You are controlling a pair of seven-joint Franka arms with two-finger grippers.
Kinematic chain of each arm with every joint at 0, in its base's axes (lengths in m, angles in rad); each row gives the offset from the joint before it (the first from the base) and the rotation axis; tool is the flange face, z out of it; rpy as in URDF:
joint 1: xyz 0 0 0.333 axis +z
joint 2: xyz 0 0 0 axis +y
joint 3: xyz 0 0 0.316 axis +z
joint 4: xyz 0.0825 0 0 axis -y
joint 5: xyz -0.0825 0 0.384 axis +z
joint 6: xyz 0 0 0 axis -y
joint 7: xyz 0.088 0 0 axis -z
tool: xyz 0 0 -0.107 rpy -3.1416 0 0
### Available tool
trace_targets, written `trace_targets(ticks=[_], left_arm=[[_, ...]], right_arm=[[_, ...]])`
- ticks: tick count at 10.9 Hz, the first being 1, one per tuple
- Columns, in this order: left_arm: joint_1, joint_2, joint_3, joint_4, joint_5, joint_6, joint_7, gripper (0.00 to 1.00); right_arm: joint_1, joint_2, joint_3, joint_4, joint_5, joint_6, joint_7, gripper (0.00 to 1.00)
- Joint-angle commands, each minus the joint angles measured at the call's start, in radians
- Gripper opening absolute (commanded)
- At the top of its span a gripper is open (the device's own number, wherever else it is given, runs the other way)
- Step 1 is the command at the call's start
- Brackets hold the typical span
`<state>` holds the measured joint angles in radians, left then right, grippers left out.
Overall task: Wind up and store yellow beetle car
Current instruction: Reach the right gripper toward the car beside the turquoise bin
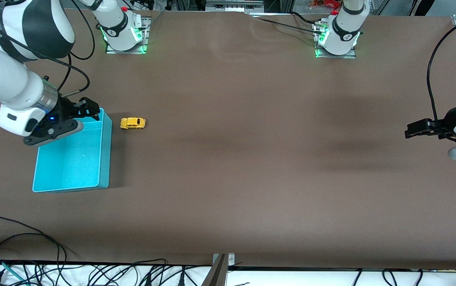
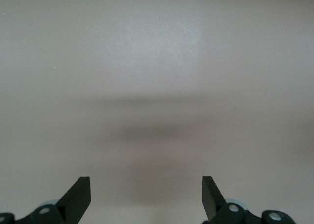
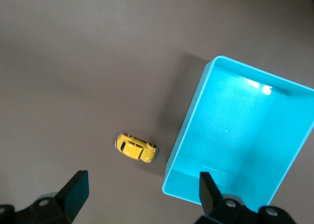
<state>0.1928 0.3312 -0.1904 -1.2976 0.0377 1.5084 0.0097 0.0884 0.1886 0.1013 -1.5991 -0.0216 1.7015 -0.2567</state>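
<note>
Right wrist view shows the right hand (image 3: 138, 194) with its two fingers standing well apart and nothing between them; from the front camera it hangs over the end of the turquoise bin (image 1: 105, 159) that lies farther from that camera. The yellow beetle car (image 1: 132, 123) sits on the brown worktop (image 1: 252, 159) just beside that same end of the bin, apart from its wall, toward the left arm's end. The bin holds nothing that I can see. The left hand (image 2: 146, 197) waits over bare worktop at its own end, fingers likewise spread and empty, well apart from car and bin.

Risks, as I judge them. The car is tiny and rounded, so a closing grasp set slightly off centre could squeeze it out sideways or set it rolling on its wheels. It stands close to the bin wall; a finger coming down on that side may strike the rim and shift the bin, or nudge the car before the grip closes. Winding presumably calls for dragging it backward on the worktop; too little downward pressure and the wheels would skid without loading the spring. Once wound, a loose hold or early release could send it running across the worktop rather than into the bin.

Condition of the car: upright on all wheels, glossy yellow shell, dark windows, small dark wheels, lying roughly crosswise to the bin's long side. No damage is discernible.
</note>
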Motion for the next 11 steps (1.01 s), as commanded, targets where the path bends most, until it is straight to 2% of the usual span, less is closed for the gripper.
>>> trace_targets(ticks=[1,3,5,6,11], left_arm=[[0.007,-0.006,0.008,0.009,-0.016,-0.002,0.016,1.00],[0.005,-0.006,0.008,0.009,-0.016,-0.002,0.016,1.00],[0.005,-0.006,0.008,0.009,-0.018,-0.002,0.016,1.00],[0.004,-0.006,0.008,0.009,-0.016,-0.002,0.016,1.00],[0.007,-0.003,0.008,0.009,-0.016,-0.002,0.016,1.00]], right_arm=[[0.028,0.067,0.000,0.008,0.008,-0.040,-0.192,1.00],[0.063,0.104,0.000,-0.011,0.008,-0.008,-0.292,1.00],[0.083,0.106,0.018,-0.096,0.005,0.079,-0.355,1.00],[0.083,0.107,0.030,-0.146,0.008,0.160,-0.469,1.00],[0.071,0.100,0.034,-0.364,0.011,0.410,-0.738,1.00]])
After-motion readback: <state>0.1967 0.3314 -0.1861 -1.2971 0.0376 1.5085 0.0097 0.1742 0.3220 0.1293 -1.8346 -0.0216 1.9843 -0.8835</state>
